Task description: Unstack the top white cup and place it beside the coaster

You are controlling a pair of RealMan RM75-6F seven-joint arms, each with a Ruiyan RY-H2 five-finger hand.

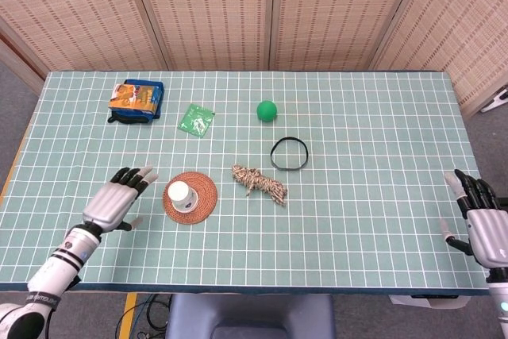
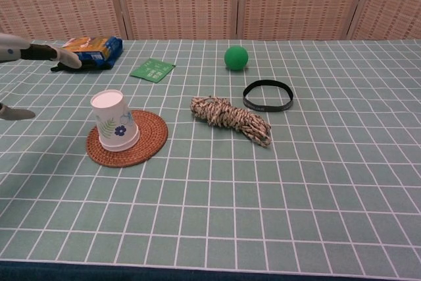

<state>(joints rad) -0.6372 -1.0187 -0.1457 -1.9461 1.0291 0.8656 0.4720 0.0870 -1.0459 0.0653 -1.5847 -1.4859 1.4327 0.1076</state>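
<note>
An upside-down white cup with a blue flower print (image 1: 180, 196) (image 2: 114, 122) stands on the left part of a round woven coaster (image 1: 203, 197) (image 2: 146, 141). Whether it is a stack of two cannot be told. My left hand (image 1: 117, 197) hovers open just left of the coaster, fingers spread toward the cup, not touching it. In the chest view only part of it shows at the left edge. My right hand (image 1: 481, 221) is open at the table's right front corner, far from the cup.
A rope bundle (image 1: 259, 182) lies right of the coaster, a black band (image 1: 289, 154) and a green ball (image 1: 267, 110) beyond it. A green packet (image 1: 196, 120) and a blue-orange box (image 1: 136, 99) sit at the back left.
</note>
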